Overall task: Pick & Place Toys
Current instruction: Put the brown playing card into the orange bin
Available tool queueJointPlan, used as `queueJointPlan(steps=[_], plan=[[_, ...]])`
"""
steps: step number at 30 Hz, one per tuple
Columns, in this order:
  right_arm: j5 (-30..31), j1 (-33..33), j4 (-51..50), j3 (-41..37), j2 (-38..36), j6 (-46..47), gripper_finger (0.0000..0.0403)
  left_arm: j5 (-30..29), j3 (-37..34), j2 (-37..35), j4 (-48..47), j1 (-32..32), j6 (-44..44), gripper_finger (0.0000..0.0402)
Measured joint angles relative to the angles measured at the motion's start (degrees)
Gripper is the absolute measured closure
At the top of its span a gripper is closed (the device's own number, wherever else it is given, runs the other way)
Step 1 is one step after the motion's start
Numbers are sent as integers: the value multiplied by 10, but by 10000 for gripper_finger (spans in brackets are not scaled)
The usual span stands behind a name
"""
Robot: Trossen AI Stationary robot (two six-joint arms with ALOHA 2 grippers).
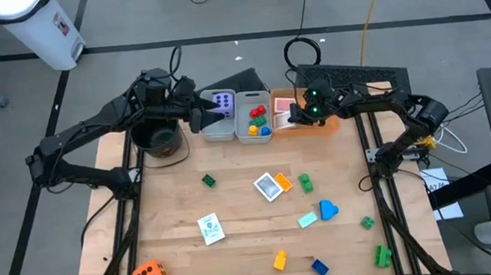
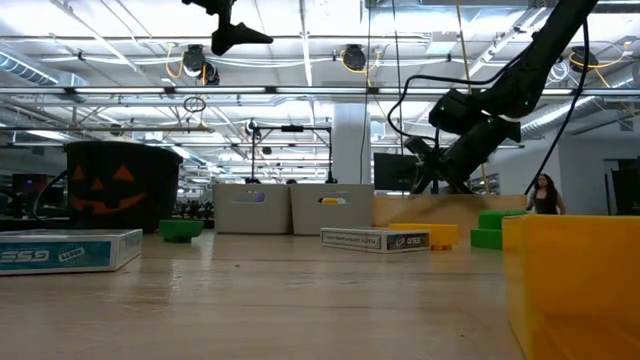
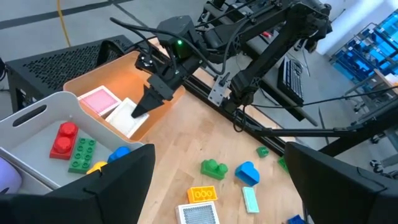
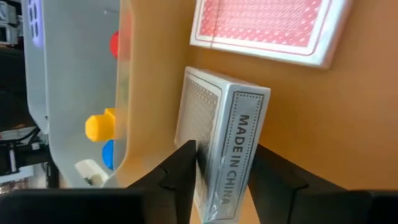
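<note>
Right gripper [image 4: 222, 163] sits low inside the orange tray [image 4: 298, 124], fingers loosely straddling a grey card box [image 4: 219, 134] lying tilted, a red card [image 4: 261, 25] just beyond. Left gripper [image 3: 217, 186] hangs spread wide, empty. Risk: released tilted, the box may topple against the tray wall.

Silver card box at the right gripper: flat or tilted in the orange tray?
Tilted. The silver card box lies tilted, broad face up, inside the flat orange tray, between the right gripper's jaws, beside the flat red-backed card box.

Right claw [image 1: 295, 116] lowered, fingers parted, left claw [image 1: 211, 116] open
</note>
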Motion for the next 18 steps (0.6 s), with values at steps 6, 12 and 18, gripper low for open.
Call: queueJointPlan(steps=[6,12,18], plan=[[-1,0,2,0,0,-13,255,0,0,0,0,0,-3,39],[-3,-2,4,0,0,-17,248,0,0,0,0,0,-8,39],[-10,-20,4,0,0,-17,242,0,0,0,0,0,-11,39]])
